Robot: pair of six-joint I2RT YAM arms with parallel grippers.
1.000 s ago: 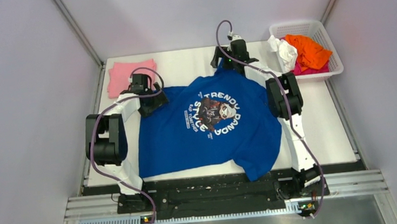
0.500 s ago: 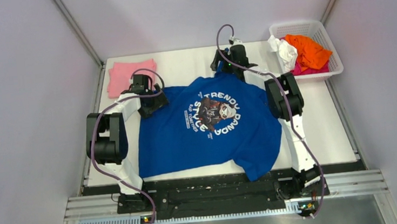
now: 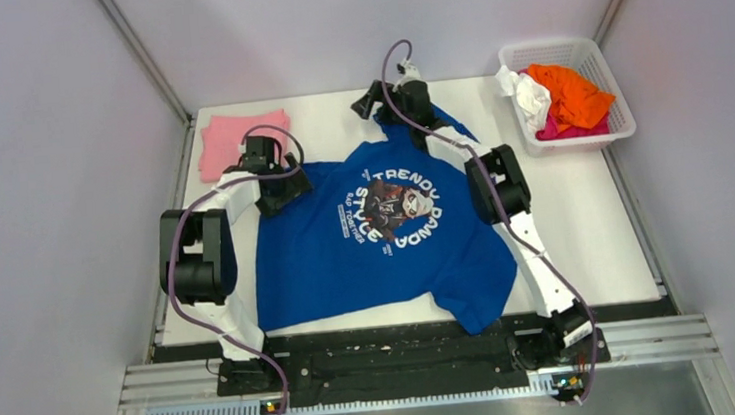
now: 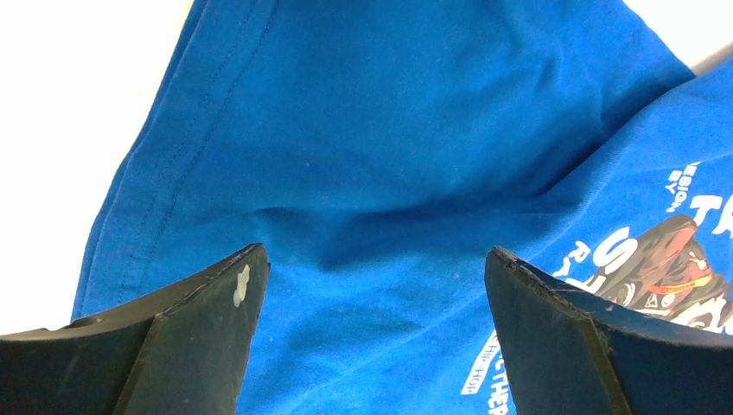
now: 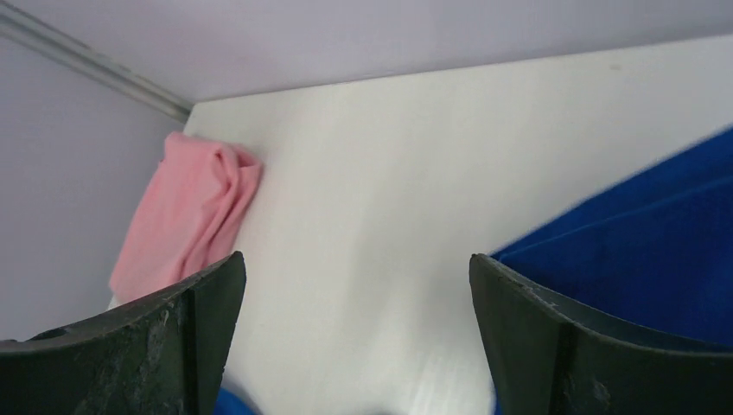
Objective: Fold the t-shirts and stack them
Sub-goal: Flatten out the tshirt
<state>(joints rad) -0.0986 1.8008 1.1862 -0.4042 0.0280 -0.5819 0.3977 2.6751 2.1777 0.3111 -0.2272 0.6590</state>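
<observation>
A royal blue t-shirt (image 3: 387, 246) with a round white-lettered cartoon print lies spread on the white table (image 3: 597, 238), print up. My left gripper (image 3: 286, 186) is open just above the far corner of the shirt's hem; in the left wrist view its jaws stand wide apart over blue cloth (image 4: 372, 173). My right gripper (image 3: 379, 101) is open and empty at the far edge near the shirt's far sleeve, pointing left over bare table (image 5: 363, 225). A folded pink t-shirt (image 3: 240, 140) lies at the far left corner and shows in the right wrist view (image 5: 186, 216).
A white mesh basket (image 3: 586, 58) at the far right holds orange (image 3: 569, 94), white (image 3: 526, 93) and magenta (image 3: 557, 129) shirts. Grey walls close in the table on three sides. The arm bases sit on the black rail (image 3: 407, 360) at the near edge.
My right gripper has swung left along the far edge, across the shirt's far sleeve toward the hem side. The left arm and the shirt have barely moved.
</observation>
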